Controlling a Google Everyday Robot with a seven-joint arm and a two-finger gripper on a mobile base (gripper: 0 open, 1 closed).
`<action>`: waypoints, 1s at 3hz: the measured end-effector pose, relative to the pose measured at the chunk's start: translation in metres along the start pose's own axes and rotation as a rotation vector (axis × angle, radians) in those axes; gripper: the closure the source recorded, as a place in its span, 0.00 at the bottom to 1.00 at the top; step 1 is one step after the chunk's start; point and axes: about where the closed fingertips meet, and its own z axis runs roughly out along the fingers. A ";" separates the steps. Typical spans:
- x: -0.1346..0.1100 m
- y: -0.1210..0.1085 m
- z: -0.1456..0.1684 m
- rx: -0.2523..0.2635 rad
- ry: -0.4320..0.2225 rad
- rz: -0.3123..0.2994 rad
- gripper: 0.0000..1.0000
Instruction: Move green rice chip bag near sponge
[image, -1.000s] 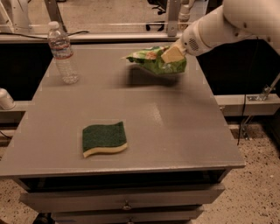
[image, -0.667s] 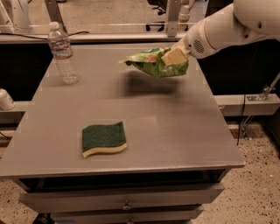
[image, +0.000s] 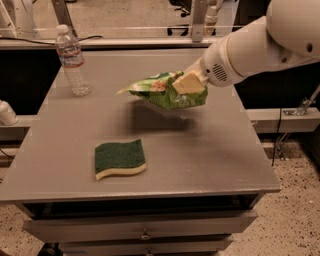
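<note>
At the pincer (image: 190, 84), on the end of the white arm (image: 250, 50): clenched on the green rice chip bag (image: 159, 91), gripping it near the end toward the view's right. Held in the air, clear of the counter (image: 215, 150), with a shadow below and no contact. Lying roughly level, long axis across the view, free end tapering away from the pincer.

Seen from the sponge (image: 120, 159): up and back toward the far side of the counter, a little toward the view's right, well apart. Sponge itself flat near the front edge, dark scouring side up.

Judged next: carrying forward and down toward the sponge, then setting down just beside it rather than on top. No obstacle seen between the two.

Farther back from the sponge, toward the far corner on the view's left: a clear plastic water bottle (image: 72, 60), upright, well off the likely path.
</note>
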 end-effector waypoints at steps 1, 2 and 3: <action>-0.007 0.047 0.006 -0.025 0.017 0.037 1.00; -0.011 0.079 0.021 -0.043 0.033 0.068 1.00; -0.011 0.103 0.041 -0.063 0.035 0.090 1.00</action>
